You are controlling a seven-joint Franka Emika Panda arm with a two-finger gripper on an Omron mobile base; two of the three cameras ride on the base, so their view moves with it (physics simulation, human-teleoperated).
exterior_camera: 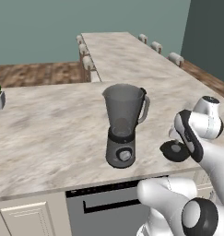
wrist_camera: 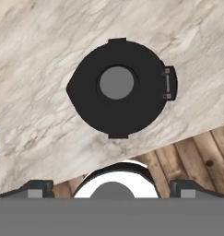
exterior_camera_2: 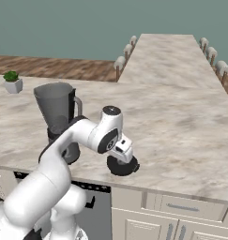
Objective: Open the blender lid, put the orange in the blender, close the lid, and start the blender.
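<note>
The lid (wrist_camera: pixel 119 87) lies flat on the tabletop (exterior_camera: pixel 49 133), near the edge, beside the blender (exterior_camera: pixel 123 124). The jar is open. The gripper (exterior_camera_2: pixel 126 157) hangs wide open and empty above the lid. The orange should be found next and gripped gently.

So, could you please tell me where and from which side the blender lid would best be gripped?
Probably by the small raised central knob, coming straight down from above. The blender lid lies flat on the counter near its front edge, and its disc looks too wide and low for the open gripper to span.
</note>
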